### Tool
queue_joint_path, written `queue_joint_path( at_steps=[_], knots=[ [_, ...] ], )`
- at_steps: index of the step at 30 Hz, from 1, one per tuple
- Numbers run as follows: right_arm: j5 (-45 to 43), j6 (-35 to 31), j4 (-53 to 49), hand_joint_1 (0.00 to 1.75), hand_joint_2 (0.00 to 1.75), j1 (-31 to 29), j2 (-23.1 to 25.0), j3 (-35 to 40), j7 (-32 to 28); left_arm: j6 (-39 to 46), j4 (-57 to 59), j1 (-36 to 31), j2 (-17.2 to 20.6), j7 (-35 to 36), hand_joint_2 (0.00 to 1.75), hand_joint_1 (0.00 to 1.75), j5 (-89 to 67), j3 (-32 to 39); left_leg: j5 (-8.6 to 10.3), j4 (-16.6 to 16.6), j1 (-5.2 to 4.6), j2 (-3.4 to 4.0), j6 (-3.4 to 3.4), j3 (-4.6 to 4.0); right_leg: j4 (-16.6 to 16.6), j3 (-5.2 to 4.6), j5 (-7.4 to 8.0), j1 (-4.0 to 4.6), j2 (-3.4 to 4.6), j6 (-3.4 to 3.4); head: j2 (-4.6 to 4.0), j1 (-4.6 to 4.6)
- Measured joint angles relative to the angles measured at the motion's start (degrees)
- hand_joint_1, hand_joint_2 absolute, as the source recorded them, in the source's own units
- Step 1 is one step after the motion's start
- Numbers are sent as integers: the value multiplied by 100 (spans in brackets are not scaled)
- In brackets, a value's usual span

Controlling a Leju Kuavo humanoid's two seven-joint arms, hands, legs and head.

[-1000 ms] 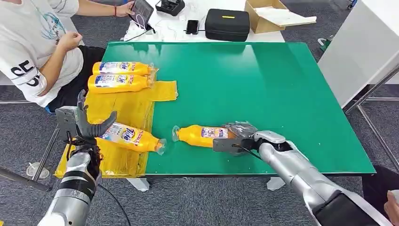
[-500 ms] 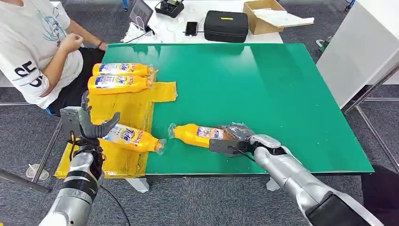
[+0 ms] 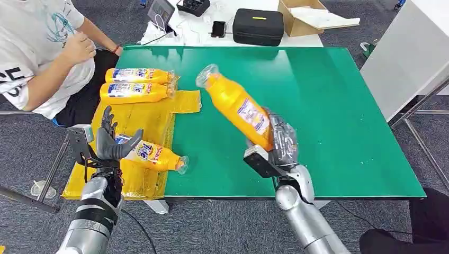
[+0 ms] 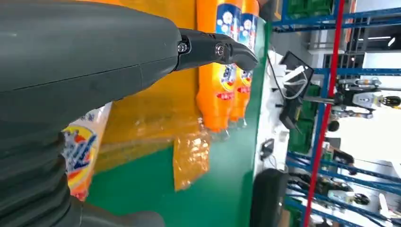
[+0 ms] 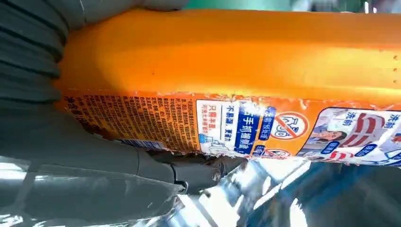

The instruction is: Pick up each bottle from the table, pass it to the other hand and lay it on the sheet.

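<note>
1. Bottle [image 3: 238,108], head view: an orange plastic body with a printed label and clear-wrapped cap, lifted above the green table [image 3: 339,106] and tilted toward 11 o'clock. The right hand [image 3: 278,145] grips its base. Step: pickup done; handover is judged next, calling for the left hand [image 3: 108,143], fingers spread and holding nothing, at 9 o'clock over the glossy yellow sheet [image 3: 153,119].
2. Left wrist view: two laid bottles [image 4: 227,61] rest side by side on the sheet.
3. Right wrist view: fingers [image 5: 156,170] wrap the smooth body.

A green table [image 3: 328,106] carries a yellow sheet [image 3: 153,119] draped over its near-left corner. Three orange bottles lie on the sheet: two side by side at the far left [image 3: 138,75] [image 3: 135,92], one nearer [image 3: 153,155], its cap toward the green.
</note>
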Motion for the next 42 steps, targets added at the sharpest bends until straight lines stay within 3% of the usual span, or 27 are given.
queue_joint_path(
  at_steps=[3,8,14,18,26,33,42],
  knots=[
    [9,-89,-353,175,175,197,110,-346,-111,-52,-131,38,-46,35,175,0,76,-2,-3,0,-7,-2,4,-11,-1,-8,0,-9,-1,1,0,2],
    [-129,-651,-824,175,175,491,383,-863,-795,-561,-393,113,-159,391,175,0,596,-94,-2,0,-9,-2,4,-13,-1,-14,0,-10,-4,2,0,0],
    [-452,-626,-987,175,175,727,628,-1406,-1499,-1841,-793,349,-238,1090,175,0,1819,-487,-4,0,-9,-1,5,-15,-1,-16,0,-10,-4,2,2,2],
    [-778,-120,-721,175,175,804,722,-1448,-1845,-2679,-1036,595,-236,1421,175,0,2736,-900,-8,0,-9,1,5,-18,-1,-18,-1,-10,-3,2,2,2],
    [-815,197,105,171,175,822,993,-1139,-1939,-2955,-1253,786,-170,1519,175,0,3106,-1641,-6,-1,-5,-1,4,-23,-1,-20,-1,-7,-6,1,0,2],
    [-975,323,1119,173,175,498,1277,-377,-1941,-2995,-1213,767,-96,1493,175,0,3108,-2222,-4,-1,-5,0,5,-24,-1,-23,-1,-7,-6,1,0,0],
    [-479,264,2355,175,175,25,1598,115,-1880,-2986,-765,556,-4,1447,175,0,2997,-2645,-4,-1,-5,0,5,-25,-1,-26,-1,-7,-6,1,2,2]
  ],
)
